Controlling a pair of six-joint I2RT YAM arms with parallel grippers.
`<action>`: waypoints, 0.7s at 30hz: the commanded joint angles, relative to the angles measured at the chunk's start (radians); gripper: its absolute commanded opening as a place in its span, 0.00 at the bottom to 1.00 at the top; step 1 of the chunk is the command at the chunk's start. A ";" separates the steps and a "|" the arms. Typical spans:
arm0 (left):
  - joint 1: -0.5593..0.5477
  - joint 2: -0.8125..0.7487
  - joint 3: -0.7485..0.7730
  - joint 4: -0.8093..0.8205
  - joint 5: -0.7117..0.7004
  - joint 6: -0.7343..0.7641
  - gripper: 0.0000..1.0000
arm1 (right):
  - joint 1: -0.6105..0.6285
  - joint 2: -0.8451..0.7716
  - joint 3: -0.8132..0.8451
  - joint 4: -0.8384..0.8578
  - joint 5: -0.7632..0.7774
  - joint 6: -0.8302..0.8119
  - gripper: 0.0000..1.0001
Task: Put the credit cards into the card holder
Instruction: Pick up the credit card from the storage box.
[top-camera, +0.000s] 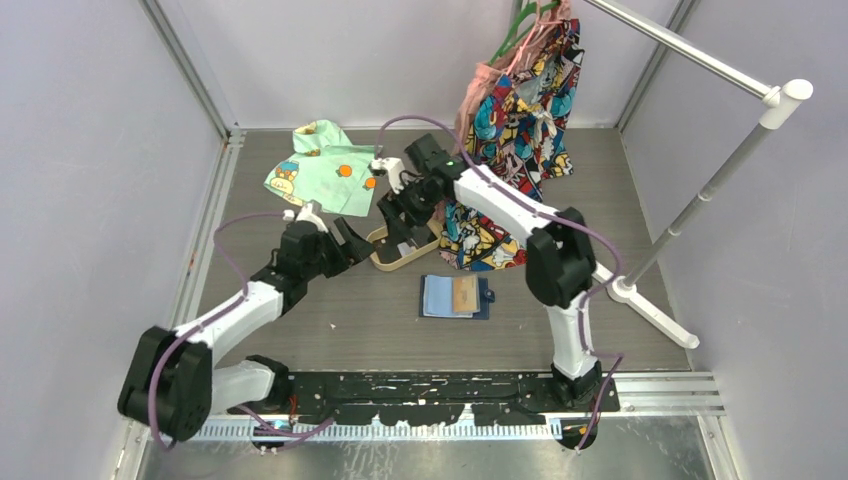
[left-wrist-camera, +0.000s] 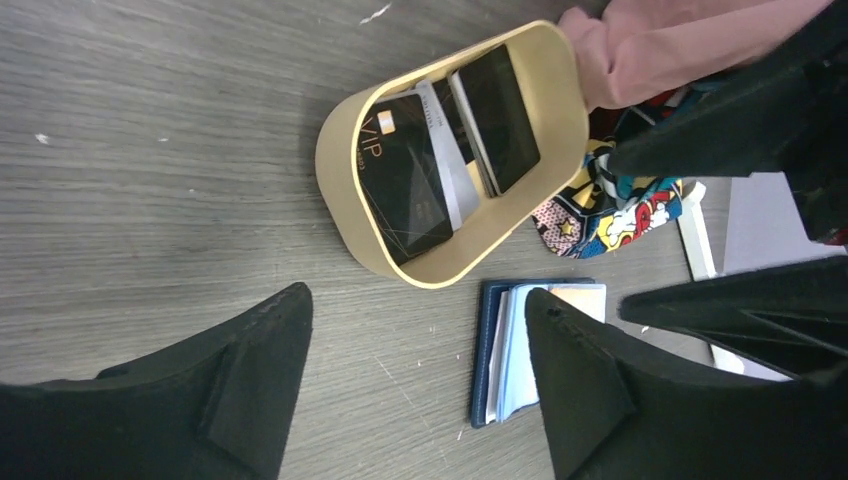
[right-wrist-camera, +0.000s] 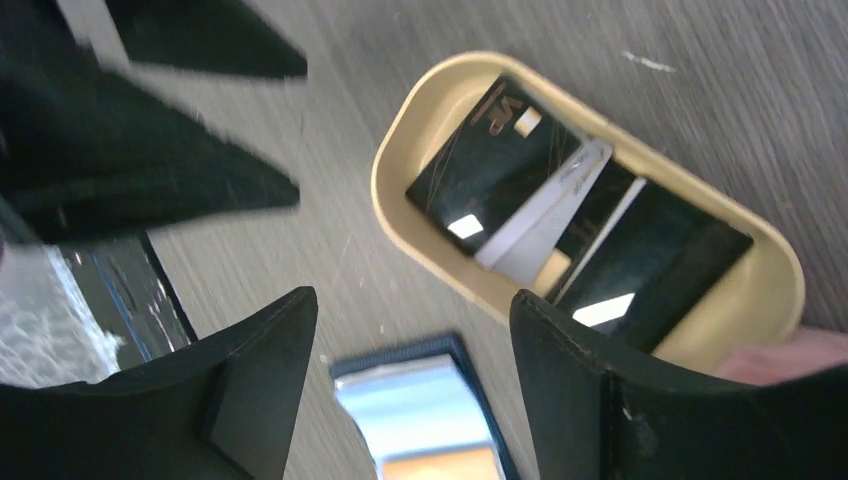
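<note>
The right gripper (right-wrist-camera: 405, 325) is wide open and empty above the tan tray (right-wrist-camera: 392, 180), where dark cards (right-wrist-camera: 495, 165) lie. The left gripper (left-wrist-camera: 418, 300) is open and empty too, and the blue wallet (top-camera: 456, 297) lies open on the table (top-camera: 350, 322) beside the tray.

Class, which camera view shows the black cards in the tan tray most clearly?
The left wrist view: the black cards lie sharp and unobstructed in the tan tray. The right wrist view shows them too, but blurrier. In the top view the right gripper covers most of the tray.
</note>
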 joint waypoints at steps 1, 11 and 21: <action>0.001 0.136 0.018 0.175 0.076 -0.101 0.74 | -0.011 0.141 0.164 0.050 0.026 0.265 0.75; 0.001 0.348 0.182 0.003 0.094 -0.081 0.44 | -0.010 0.272 0.184 0.128 0.021 0.478 0.65; -0.005 0.418 0.246 -0.115 0.088 -0.061 0.35 | -0.008 0.343 0.186 0.143 0.042 0.508 0.62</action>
